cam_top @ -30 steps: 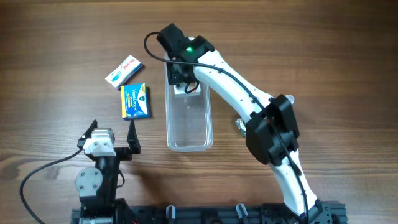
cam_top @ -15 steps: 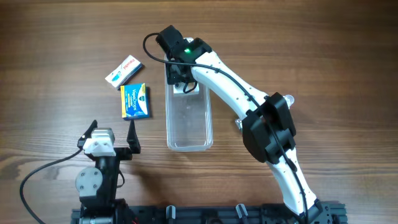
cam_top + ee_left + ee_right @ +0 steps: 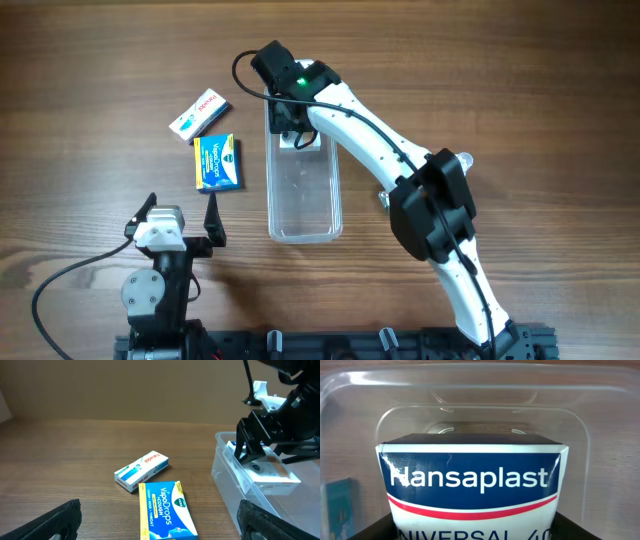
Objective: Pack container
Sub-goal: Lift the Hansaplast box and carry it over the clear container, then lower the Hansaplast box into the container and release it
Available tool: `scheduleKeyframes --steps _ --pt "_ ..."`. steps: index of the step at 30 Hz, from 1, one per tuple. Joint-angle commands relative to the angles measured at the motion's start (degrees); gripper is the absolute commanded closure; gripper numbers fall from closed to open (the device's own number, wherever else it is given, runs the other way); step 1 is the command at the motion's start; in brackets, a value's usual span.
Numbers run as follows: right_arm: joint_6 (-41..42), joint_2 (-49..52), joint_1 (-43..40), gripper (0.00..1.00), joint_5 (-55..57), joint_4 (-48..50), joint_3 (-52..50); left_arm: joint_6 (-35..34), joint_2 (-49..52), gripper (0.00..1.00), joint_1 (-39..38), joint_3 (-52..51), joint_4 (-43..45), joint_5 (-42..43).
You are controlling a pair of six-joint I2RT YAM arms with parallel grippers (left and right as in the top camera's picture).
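Holding the Hansaplast box [image 3: 472, 485] low in the far end of the container [image 3: 305, 238], the right gripper [image 3: 292, 128] has all but stopped. Over the last second its elbow swung a little inward and the wrist eased a touch. In the last half second nothing visibly moves, so the descent looks finished.

The wrist camera shows the box face-on, with the clear end wall just behind it and dark finger edges at its lower corners. The claw therefore seems still closed on the carton, though the contact itself lies out of frame. Whether the box already rests on the tub floor is hard to tell from these views.

The container lies lengthwise at the middle of the table [image 3: 520, 100], its near half bare. I judge the release is due next, making this the first item packed.

The blue box [image 3: 217, 163] and the white box [image 3: 199, 112] lie just left of the tub, unmoved and still to be packed. The left gripper [image 3: 181, 212] sits parked near the base, fingers spread wide and holding nothing.
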Motion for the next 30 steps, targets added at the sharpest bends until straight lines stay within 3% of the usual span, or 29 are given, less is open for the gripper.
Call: scheduleKeyframes --steps 1,12,20,30 --pt "1.03 3.43 -0.28 0.26 1.49 0.33 0.48 1.11 -0.39 0.00 0.37 -0.37 0.17 0.28" --pt "-0.96 5.88 -0.33 0.25 2.51 1.79 0.48 1.14 -0.39 0.00 0.37 -0.37 0.17 0.26" --pt "-1.92 5.88 -0.33 0.12 2.51 1.73 0.48 1.11 -0.39 0.00 0.37 -0.37 0.17 0.28" --pt "-1.92 5.81 -0.33 0.06 2.49 1.38 0.61 1.11 -0.39 0.00 0.37 -0.37 0.17 0.28"
